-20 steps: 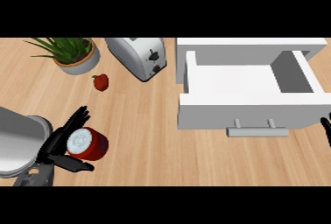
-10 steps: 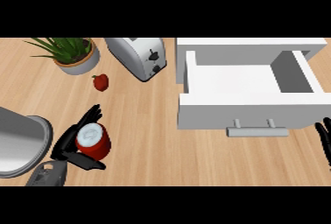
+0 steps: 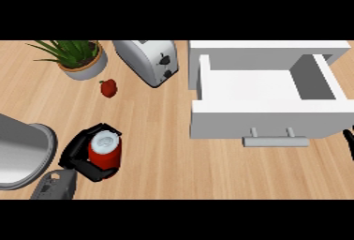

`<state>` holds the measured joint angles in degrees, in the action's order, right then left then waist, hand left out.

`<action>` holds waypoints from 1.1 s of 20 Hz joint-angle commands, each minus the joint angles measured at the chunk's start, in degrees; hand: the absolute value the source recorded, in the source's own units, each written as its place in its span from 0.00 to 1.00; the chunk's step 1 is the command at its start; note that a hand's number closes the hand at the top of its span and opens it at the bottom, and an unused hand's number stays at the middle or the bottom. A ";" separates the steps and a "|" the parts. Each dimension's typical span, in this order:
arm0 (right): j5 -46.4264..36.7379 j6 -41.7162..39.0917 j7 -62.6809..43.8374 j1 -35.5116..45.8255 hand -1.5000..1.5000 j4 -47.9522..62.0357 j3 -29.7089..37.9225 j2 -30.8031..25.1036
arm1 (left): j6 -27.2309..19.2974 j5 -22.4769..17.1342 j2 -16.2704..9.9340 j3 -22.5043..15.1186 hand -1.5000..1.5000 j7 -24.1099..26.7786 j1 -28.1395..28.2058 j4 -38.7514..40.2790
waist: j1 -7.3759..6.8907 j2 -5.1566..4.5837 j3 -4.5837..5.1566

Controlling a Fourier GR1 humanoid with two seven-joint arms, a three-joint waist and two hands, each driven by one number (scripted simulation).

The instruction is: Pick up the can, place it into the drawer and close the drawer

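A red can (image 3: 105, 151) with a pale lid stands at the lower left of the wooden counter. My left hand (image 3: 81, 157) curls round it, fingers on its far side and thumb below. The white drawer (image 3: 266, 123) stands pulled open at the right, its inside bare and its grey handle (image 3: 274, 140) facing me. Only the fingertips of my right hand (image 3: 348, 143) show at the right edge, beside the drawer's front.
A steel pot (image 3: 22, 150) sits at the left edge, close to my left forearm. At the back stand a potted plant (image 3: 77, 55) and a silver toaster (image 3: 148, 61). A small red fruit (image 3: 108, 87) lies between them and the can.
My left hand has closed round the can and shifted it slightly right and up the view. The right hand has slid almost out of view at the right edge.
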<state>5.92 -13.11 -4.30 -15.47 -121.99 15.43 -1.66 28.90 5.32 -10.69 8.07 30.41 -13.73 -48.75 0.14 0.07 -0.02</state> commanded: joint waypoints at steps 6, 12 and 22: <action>0.32 0.12 -0.70 -3.11 0.00 -4.31 -0.81 0.84 | -10.05 -4.92 4.55 5.34 1.00 -7.10 1.14 -6.55 | 0.21 0.04 0.02; 1.10 0.63 -2.75 -3.55 0.00 -6.55 -1.14 1.33 | -24.54 -6.21 9.02 9.75 1.00 -8.85 -3.00 -8.31 | 0.37 0.00 0.02; 1.49 -0.35 -1.24 -2.79 0.00 -3.56 1.51 0.67 | -31.21 -5.53 10.64 -2.44 1.00 -21.34 -2.86 -27.18 | 0.12 0.03 0.01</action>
<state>8.02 -13.22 -5.59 -17.91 -125.85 16.71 -1.27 1.96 -0.88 -0.76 10.18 11.20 -15.30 -72.12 0.13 0.13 -0.03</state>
